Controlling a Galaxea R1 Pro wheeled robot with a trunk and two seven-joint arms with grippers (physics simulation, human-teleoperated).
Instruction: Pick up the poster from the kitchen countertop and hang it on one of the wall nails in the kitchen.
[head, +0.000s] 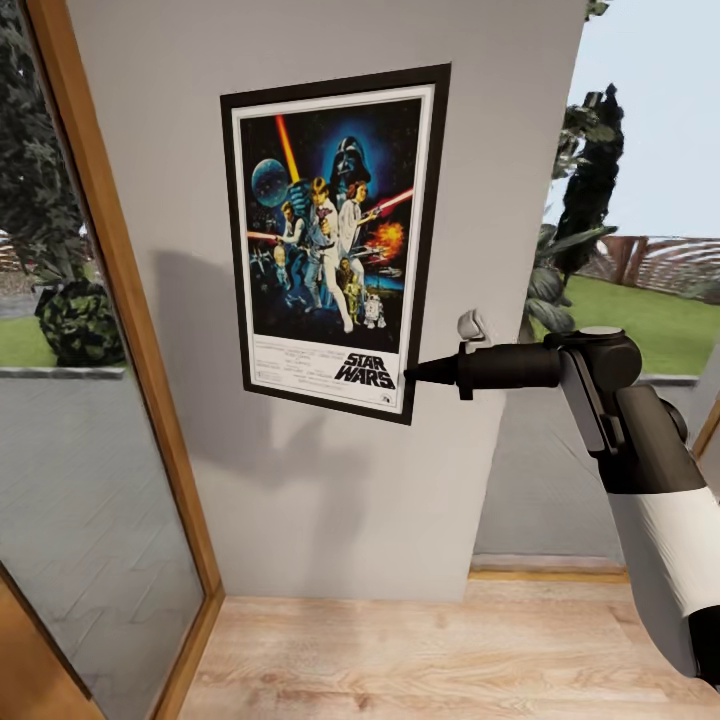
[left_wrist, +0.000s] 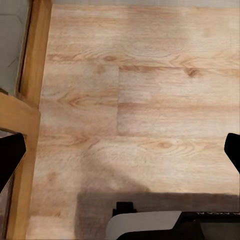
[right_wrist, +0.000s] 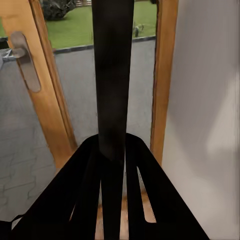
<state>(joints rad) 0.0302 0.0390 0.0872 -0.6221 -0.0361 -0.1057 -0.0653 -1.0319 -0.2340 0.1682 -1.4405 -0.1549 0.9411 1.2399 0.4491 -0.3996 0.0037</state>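
Right end effector (head: 412, 373) pinching poster (head: 330, 240) edge-on (right_wrist: 112, 75)

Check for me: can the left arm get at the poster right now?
Probably not as it stands. The left gripper hangs open over bare wood floor, pointing down, while the poster is in the air, still off the wall, clamped at its lower right edge by the right gripper.

Poster (right_wrist: 112, 75) edge-on between closed jaws, beside grey wall (right_wrist: 205, 100)
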